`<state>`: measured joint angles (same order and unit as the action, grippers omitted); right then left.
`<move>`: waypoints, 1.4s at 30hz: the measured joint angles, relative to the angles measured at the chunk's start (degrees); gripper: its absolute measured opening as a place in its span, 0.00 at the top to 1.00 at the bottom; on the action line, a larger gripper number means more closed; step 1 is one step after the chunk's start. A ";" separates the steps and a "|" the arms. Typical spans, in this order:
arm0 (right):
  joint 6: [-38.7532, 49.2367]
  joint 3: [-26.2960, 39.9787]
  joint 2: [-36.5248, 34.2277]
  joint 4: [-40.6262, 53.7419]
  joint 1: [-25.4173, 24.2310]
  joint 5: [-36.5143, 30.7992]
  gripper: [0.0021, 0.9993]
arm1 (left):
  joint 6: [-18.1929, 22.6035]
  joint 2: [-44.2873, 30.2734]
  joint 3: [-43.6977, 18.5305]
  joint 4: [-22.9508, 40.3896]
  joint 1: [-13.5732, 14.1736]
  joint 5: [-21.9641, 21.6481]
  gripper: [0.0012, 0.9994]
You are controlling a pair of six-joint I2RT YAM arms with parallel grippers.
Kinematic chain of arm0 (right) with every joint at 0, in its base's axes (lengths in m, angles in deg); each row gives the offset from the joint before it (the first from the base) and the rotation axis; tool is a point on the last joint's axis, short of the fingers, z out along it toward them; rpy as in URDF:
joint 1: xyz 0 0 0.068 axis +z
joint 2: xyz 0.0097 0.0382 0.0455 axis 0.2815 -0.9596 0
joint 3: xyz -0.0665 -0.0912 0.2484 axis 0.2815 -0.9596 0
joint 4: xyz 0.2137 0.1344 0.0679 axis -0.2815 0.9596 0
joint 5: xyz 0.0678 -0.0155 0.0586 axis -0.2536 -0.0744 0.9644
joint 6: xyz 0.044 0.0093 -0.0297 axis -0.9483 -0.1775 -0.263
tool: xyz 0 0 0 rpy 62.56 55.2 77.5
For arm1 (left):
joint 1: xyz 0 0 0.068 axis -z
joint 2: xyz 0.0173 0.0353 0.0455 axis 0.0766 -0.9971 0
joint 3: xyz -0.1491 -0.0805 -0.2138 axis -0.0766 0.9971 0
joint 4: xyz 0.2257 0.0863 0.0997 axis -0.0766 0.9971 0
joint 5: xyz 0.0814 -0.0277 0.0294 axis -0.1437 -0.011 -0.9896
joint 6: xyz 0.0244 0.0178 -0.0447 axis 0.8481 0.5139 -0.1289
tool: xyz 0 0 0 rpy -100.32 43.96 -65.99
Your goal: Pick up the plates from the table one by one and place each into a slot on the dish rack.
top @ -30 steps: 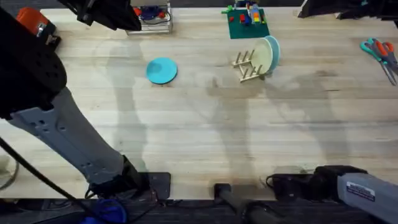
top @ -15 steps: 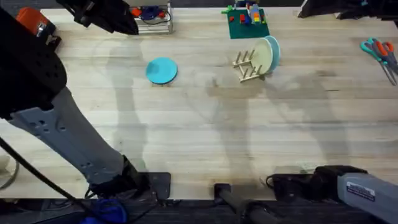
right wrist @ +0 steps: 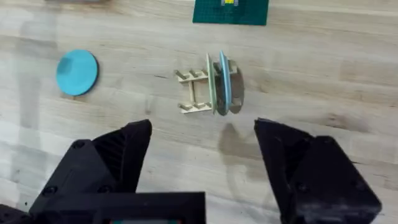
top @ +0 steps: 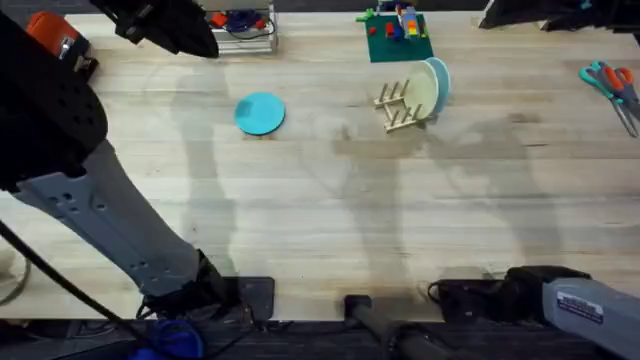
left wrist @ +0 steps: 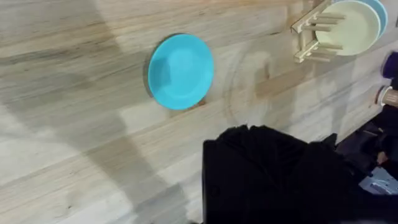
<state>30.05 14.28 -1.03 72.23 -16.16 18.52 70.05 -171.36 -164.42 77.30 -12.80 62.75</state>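
A turquoise-blue plate (top: 260, 113) (left wrist: 180, 70) (right wrist: 77, 72) lies flat on the table (top: 320, 210), left of the dish rack (top: 398, 106) (right wrist: 194, 92). In the rack's slots stand on edge a cream-green plate (top: 424, 94) (left wrist: 347, 27) and, behind it, a light blue plate (top: 441, 78) (left wrist: 377, 11). My left gripper (top: 168, 24) (left wrist: 267, 134) hangs high over the far left of the table, beyond the turquoise plate, shut with nothing in it. High above the table my right gripper (right wrist: 202, 140) stands open and holds nothing, with the rack ahead of it.
A green board with toy bricks (top: 397, 34) lies behind the rack. A white wire basket (top: 243, 24) stands at the back left, and scissors (top: 612, 84) lie at the right edge. The left arm's grey link (top: 110, 225) crosses the near left.
My left gripper has drifted slightly to the left at the back of the table. The plates, the rack and the right arm have not moved.
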 joint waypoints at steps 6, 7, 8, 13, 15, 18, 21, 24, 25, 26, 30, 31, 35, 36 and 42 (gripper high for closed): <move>0.00 0.01 0.02 0.00 0.00 0.00 0.00 | 1.62 0.00 0.00 0.31 0.00 1.94 0.96; 0.00 0.00 0.02 0.00 0.00 0.00 0.00 | 2.14 0.00 0.00 0.50 0.00 2.29 0.96; 0.00 0.00 0.00 0.00 0.00 0.00 0.00 | 2.57 -0.02 0.00 0.58 0.00 2.65 0.96; 0.00 0.00 0.00 0.00 0.00 0.00 0.00 | 5.68 -0.04 1.16 0.70 -0.84 5.81 0.96; 0.00 0.01 0.00 0.00 0.00 0.00 0.00 | 7.33 -0.04 3.08 0.71 -1.84 7.62 0.96; 0.00 0.00 0.01 0.00 0.00 0.00 0.00 | 9.66 -0.06 6.14 0.71 -3.96 9.79 0.96; 0.00 0.02 0.00 0.00 0.00 0.00 0.00 | 11.00 -0.06 8.38 0.19 -5.57 11.03 0.96; 0.00 0.00 0.00 0.00 0.00 0.00 0.00 | 11.80 -0.07 10.11 -0.86 -6.01 11.67 0.96; 0.00 0.01 0.01 0.00 0.00 0.00 0.00 | 11.90 -0.07 10.43 -1.16 -5.96 11.89 0.96; 0.00 0.02 0.00 0.00 0.00 0.00 0.00 | 12.04 -0.05 10.72 -1.49 -5.88 12.07 0.96; 0.00 0.00 0.00 0.00 0.00 0.02 0.00 | 12.33 -0.11 11.17 -2.14 -5.66 12.32 0.96; 0.00 0.01 0.00 0.00 0.00 0.00 0.00 | 12.36 -0.11 11.17 -2.12 -5.66 12.36 0.96; 0.00 0.02 0.01 0.00 0.00 0.01 0.00 | 12.52 -0.11 11.17 -2.12 -5.66 12.72 0.96; 0.00 0.00 0.02 0.00 0.00 0.02 0.00 | 12.52 -0.11 11.17 -2.14 -5.66 12.78 0.96; 0.00 0.02 0.02 0.00 0.00 0.02 0.00 | 12.70 -0.11 11.17 -2.36 -5.66 13.45 0.96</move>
<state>30.05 14.30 -1.01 72.23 -16.16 18.54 82.75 -171.47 -153.25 74.94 -18.46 76.20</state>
